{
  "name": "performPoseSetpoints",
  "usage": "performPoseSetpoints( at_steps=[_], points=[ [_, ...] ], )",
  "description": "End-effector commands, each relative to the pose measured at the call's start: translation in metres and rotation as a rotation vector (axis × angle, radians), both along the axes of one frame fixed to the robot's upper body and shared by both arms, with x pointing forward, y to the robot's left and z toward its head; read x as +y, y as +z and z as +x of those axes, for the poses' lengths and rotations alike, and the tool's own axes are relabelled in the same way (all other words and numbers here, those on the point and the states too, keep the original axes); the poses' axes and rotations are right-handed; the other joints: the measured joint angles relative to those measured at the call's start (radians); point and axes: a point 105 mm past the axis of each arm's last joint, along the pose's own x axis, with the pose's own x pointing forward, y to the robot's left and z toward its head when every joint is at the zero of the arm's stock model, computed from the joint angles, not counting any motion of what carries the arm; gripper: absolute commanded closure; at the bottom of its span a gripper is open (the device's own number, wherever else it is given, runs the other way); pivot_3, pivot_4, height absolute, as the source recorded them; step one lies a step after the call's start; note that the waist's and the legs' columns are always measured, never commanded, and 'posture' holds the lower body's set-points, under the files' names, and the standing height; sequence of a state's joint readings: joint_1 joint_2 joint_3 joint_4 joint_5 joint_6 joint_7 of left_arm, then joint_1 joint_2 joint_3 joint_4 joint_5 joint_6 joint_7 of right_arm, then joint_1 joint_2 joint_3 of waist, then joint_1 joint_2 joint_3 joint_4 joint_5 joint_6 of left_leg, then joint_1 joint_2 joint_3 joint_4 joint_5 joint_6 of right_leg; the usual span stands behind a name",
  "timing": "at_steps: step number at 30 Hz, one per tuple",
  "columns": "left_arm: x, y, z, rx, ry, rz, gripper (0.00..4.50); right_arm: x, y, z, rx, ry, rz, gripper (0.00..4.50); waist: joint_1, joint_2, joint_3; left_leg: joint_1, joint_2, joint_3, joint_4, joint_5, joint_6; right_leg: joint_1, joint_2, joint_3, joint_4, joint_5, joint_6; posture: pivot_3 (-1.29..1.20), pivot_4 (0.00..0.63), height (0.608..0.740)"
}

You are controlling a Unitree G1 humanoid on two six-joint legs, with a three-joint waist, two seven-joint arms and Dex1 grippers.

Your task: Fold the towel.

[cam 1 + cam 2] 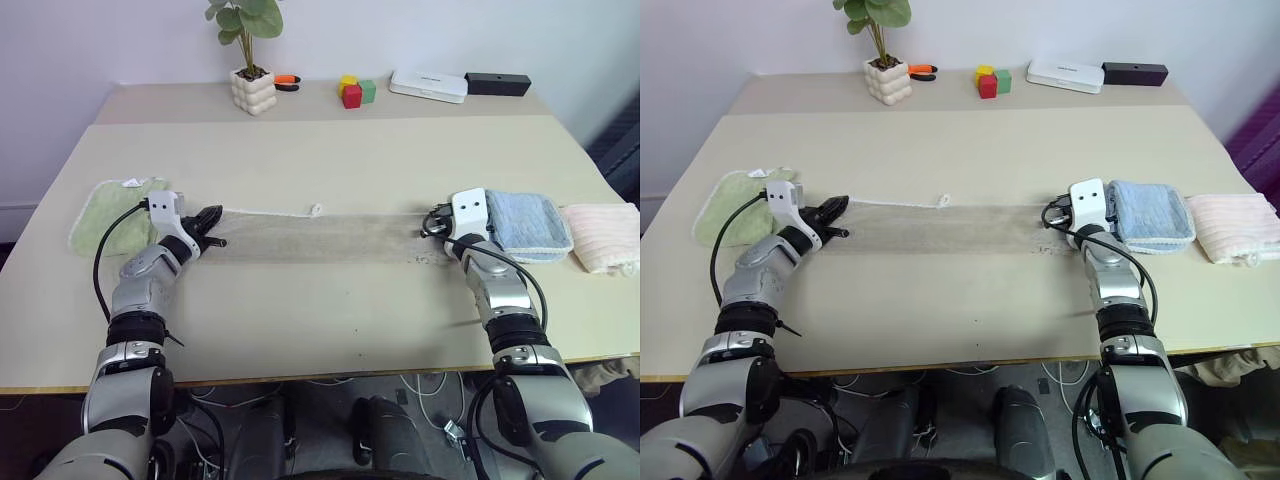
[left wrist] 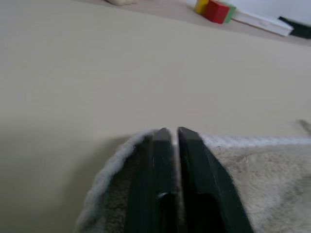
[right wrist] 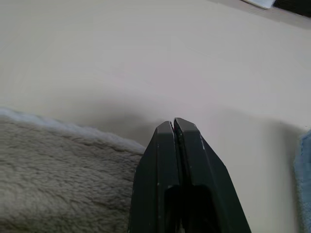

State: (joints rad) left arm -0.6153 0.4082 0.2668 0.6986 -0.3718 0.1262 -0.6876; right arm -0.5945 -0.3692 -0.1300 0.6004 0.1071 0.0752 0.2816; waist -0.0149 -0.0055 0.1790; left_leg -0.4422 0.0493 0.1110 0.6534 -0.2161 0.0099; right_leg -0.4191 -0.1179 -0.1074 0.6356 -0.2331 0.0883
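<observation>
- Left of centre in the head view, we see the left end effector (image 1: 212,230) at the left end of the beige-tan terry towel (image 1: 320,236); in its wrist view the two black fingers (image 2: 163,170) stand a narrow slit apart over the cloth, and we cannot tell whether they pinch it.
- At the right end, we find the right end effector (image 3: 174,127) with its fingers pressed together, just beside the towel edge.
- We see the towel lying as a long, narrow strip across the middle of the pale desk (image 1: 330,160).
- At centre left lies a light green towel (image 1: 115,215); at centre right, a folded light blue towel (image 1: 528,224).
</observation>
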Motion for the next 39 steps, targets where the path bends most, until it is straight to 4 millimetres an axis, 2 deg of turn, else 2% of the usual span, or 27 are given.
performPoseSetpoints(
  at_steps=[1,4,6,7,8,11,13,16,20,26,31,35,37,39],
  points=[
    [-0.009,0.017,-0.004,-0.07,-0.066,-0.007,2.62,0.003,0.028,-0.004,-0.068,0.061,0.111,3.15,-0.001,0.0,0.0,0.0,0.0,0.0,0.0,0.0,0.0,-0.001,0.0,0.0,0.0,0.0,0.0,0.0,0.15,0.74],
    [-0.02,0.037,-0.008,-0.162,-0.137,0.069,1.09,-0.011,0.058,-0.021,-0.1,0.064,0.313,1.64,0.006,0.0,0.0,-0.001,0.0,0.0,0.0,0.0,0.0,-0.001,0.0,0.0,0.0,0.0,0.0,0.0,0.15,0.74],
    [-0.029,0.047,-0.014,-0.209,-0.216,0.105,0.06,-0.016,0.068,-0.038,-0.084,0.084,0.455,0.62,0.008,0.0,0.0,-0.002,0.0,-0.001,0.0,0.0,0.0,-0.001,0.0,0.0,0.0,0.0,0.0,0.0,0.15,0.74],
    [-0.031,0.048,-0.015,-0.215,-0.237,0.111,0.0,-0.015,0.07,-0.043,-0.07,0.093,0.5,0.12,0.008,0.0,0.0,-0.002,0.0,-0.001,0.0,0.0,0.001,-0.001,0.0,0.0,-0.001,0.0,0.0,0.0,0.15,0.74],
    [-0.035,0.05,-0.019,-0.225,-0.287,0.118,0.0,-0.012,0.07,-0.052,-0.048,0.109,0.544,0.05,0.006,0.0,0.0,-0.002,0.0,-0.002,0.0,0.0,0.001,-0.001,-0.001,0.0,-0.001,0.0,0.0,0.0,0.15,0.74],
    [-0.041,0.053,-0.029,-0.225,-0.41,0.136,0.0,0.001,0.066,-0.078,0.03,0.172,0.658,0.05,0.004,0.0,0.0,-0.001,0.001,-0.004,-0.002,-0.001,0.002,-0.001,0.0,-0.001,-0.001,0.0,0.0,0.0,0.15,0.74],
    [-0.041,0.059,-0.033,-0.227,-0.478,0.148,0.0,0.0,0.058,-0.095,0.096,0.166,0.747,0.05,0.003,0.0,0.0,-0.001,0.001,-0.004,-0.003,-0.001,0.002,-0.001,0.0,-0.001,-0.001,0.0,-0.001,0.0,0.15,0.74],
    [-0.046,0.069,-0.044,-0.23,-0.618,0.139,0.0,-0.005,0.048,-0.112,0.151,0.11,0.859,0.05,0.004,0.0,0.0,-0.001,0.001,-0.004,-0.003,-0.001,0.002,-0.002,0.0,0.0,-0.001,0.0,-0.001,0.0,0.15,0.74],
    [-0.055,0.081,-0.06,-0.261,-0.786,0.183,0.0,0.001,0.033,-0.125,0.209,0.06,1.006,0.05,0.007,0.0,0.0,-0.001,0.001,-0.004,-0.003,-0.001,0.002,-0.002,0.0,-0.001,-0.001,0.0,-0.001,0.0,0.15,0.74],
    [-0.061,0.083,-0.058,-0.255,-0.825,0.179,0.0,0.01,0.015,-0.127,0.274,0.001,1.099,0.05,0.003,0.0,0.0,-0.001,0.0,-0.005,-0.003,-0.002,0.002,-0.002,0.0,0.0,-0.003,0.0,-0.001,0.0,0.15,0.74],
    [-0.069,0.08,-0.072,-0.238,-0.9,0.168,0.0,0.005,0.01,-0.117,0.261,-0.068,1.143,0.05,0.002,0.0,0.0,-0.002,0.0,-0.004,-0.003,-0.002,0.002,-0.002,0.0,0.0,-0.003,0.0,0.0,0.0,0.15,0.74],
    [-0.069,0.079,-0.074,-0.23,-0.894,0.172,0.0,0.001,0.004,-0.109,0.267,-0.108,1.134,0.05,0.004,0.0,0.0,-0.002,0.001,-0.005,-0.003,-0.002,0.002,-0.002,0.0,0.0,-0.003,0.0,0.0,0.0,0.15,0.74],
    [-0.067,0.08,-0.075,-0.234,-0.88,0.174,0.0,-0.003,-0.002,-0.103,0.271,-0.14,1.142,0.56,0.002,0.0,0.0,-0.002,0.001,-0.005,-0.003,-0.002,0.002,-0.002,0.0,0.0,-0.003,0.0,0.0,0.0,0.15,0.74],
    [-0.065,0.081,-0.076,-0.236,-0.87,0.177,0.0,-0.004,-0.007,-0.096,0.28,-0.157,1.129,1.42,0.002,0.0,0.0,-0.002,0.001,-0.004,-0.003,-0.002,0.002,-0.002,0.0,0.0,-0.004,0.0,0.0,0.0,0.15,0.74]
  ],
)
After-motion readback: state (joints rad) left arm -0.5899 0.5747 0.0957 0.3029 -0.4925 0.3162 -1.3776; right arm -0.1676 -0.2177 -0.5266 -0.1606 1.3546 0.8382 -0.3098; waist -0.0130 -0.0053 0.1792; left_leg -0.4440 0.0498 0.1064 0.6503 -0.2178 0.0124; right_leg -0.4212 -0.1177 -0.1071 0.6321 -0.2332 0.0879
